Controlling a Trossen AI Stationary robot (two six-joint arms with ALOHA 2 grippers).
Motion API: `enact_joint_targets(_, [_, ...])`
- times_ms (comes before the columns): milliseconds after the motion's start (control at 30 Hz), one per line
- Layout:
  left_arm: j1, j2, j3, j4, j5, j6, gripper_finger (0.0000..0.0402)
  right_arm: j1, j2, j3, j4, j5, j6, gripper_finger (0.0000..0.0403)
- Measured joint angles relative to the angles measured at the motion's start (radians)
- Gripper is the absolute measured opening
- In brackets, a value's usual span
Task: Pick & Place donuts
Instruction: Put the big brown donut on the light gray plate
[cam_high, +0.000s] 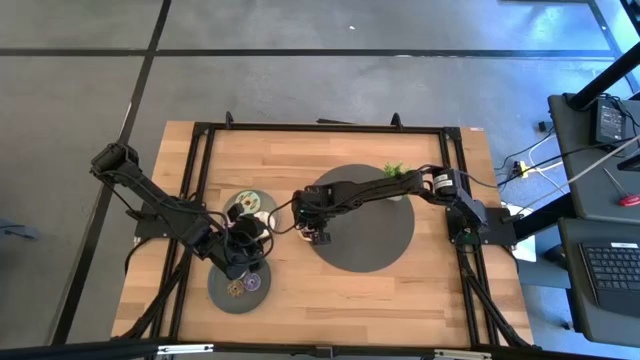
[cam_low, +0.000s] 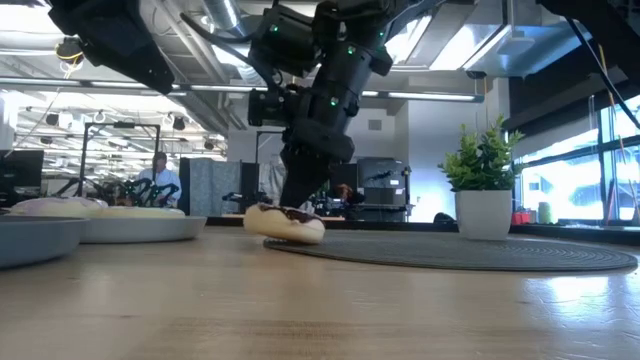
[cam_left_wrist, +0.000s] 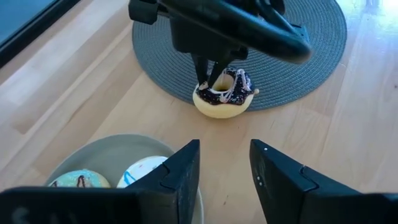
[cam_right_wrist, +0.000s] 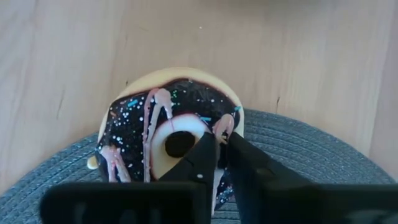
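While the right gripper (cam_high: 320, 236) is reaching down over the chocolate-iced, sprinkled toy donut (cam_left_wrist: 224, 94), that ring is lying at the edge of the round grey woven mat (cam_high: 380, 245), partly overhanging the wooden table (cam_high: 330, 290). Its fingers (cam_right_wrist: 208, 158) are standing nearly together around the donut's rim beside the hole, gripping its wall. Meanwhile, the left gripper (cam_left_wrist: 224, 171) is hovering with its fingers apart above a grey round plate (cam_left_wrist: 106, 155), which is carrying a pale-green donut (cam_left_wrist: 78, 180) and a cream donut (cam_left_wrist: 143, 171). No readable writing is showing.
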Motion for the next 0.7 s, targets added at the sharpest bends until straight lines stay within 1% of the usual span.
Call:
enact_joint_targets(167, [0.000,0.000,0.000,0.006,0.000,0.001,0.0142,0.000,0.000,0.002,0.000,0.002,0.009,0.0089])
enact_joint_targets(333, [0.000,0.000,0.000,0.012,0.000,0.001,0.0143,0.000,-0.003,0.048,-0.011,0.004,0.074,0.0137])
enact_joint_targets(433, [0.000,0.000,0.000,0.013,0.000,0.001,0.0144,0.000,-0.007,0.087,-0.076,0.004,0.079,0.0155])
enact_joint_targets(533, [0.000,0.000,0.000,0.013,-0.001,0.002,0.0143,0.000,-0.042,0.093,-0.166,0.004,0.084,0.0165])
enact_joint_targets(600, [0.002,0.000,0.000,0.013,-0.007,0.009,0.0143,0.000,-0.082,0.061,-0.200,0.004,0.094,0.0169])
enact_joint_targets(700, [0.009,0.004,0.000,0.018,-0.015,0.037,0.0143,0.000,-0.173,-0.042,-0.195,0.004,0.137,0.0171])
